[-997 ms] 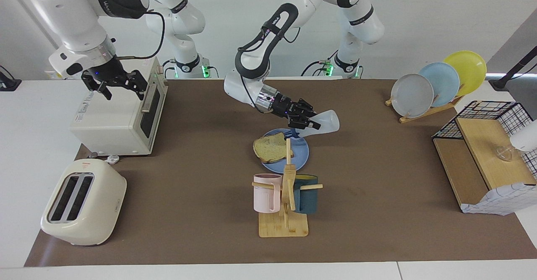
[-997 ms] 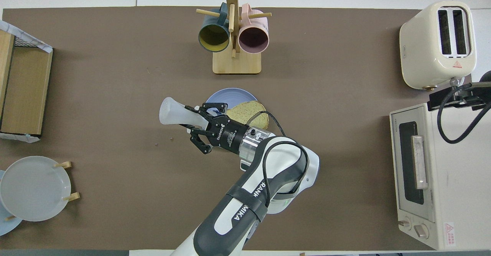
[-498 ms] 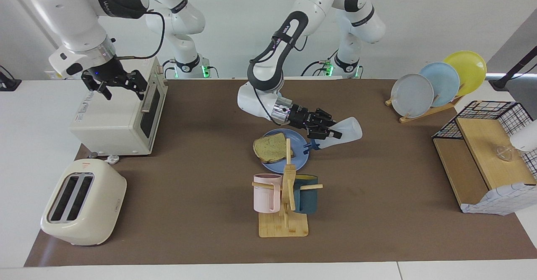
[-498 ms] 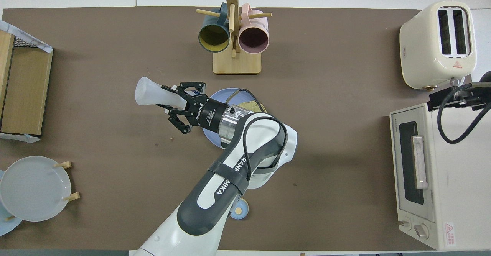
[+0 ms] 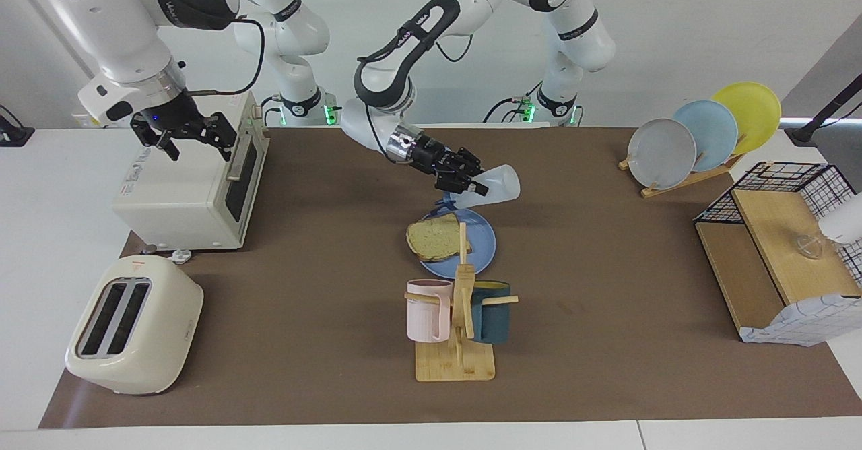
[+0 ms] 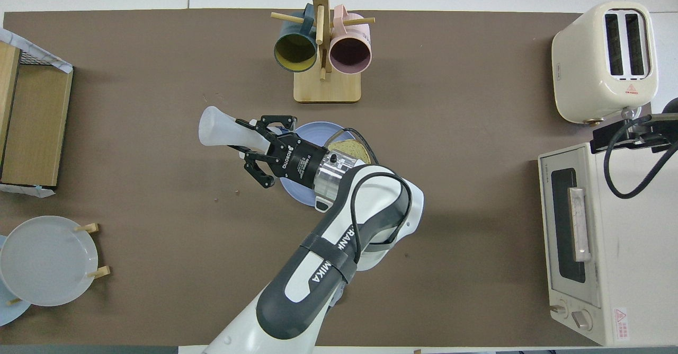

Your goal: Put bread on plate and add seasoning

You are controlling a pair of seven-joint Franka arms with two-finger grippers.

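The bread (image 5: pixel 434 236) (image 6: pixel 350 150) lies on the periwinkle plate (image 5: pixel 481 248) (image 6: pixel 318 130) at mid-table. My left gripper (image 5: pixel 473 185) (image 6: pixel 253 140) is shut on the neck of the seasoning (image 5: pixel 497 187) (image 6: pixel 218 133), a translucent bottle held tilted in the air. The bottle's dark cap end points down at the plate's edge nearer to the robots, and its wide base sticks out toward the left arm's end. In the overhead view the left arm covers part of the plate and the bread. My right gripper (image 5: pixel 183 135) waits open above the toaster oven.
A white toaster oven (image 5: pixel 195 187) and a cream toaster (image 5: pixel 131 325) stand at the right arm's end. A wooden mug rack (image 5: pixel 458 315) with two mugs is just farther from the robots than the plate. A plate rack (image 5: pixel 700 133) and a wire-and-wood shelf (image 5: pixel 781 248) fill the left arm's end.
The left gripper swung the seasoning out toward the left arm's end, then back and higher over the plate's edge. The right arm has not moved.
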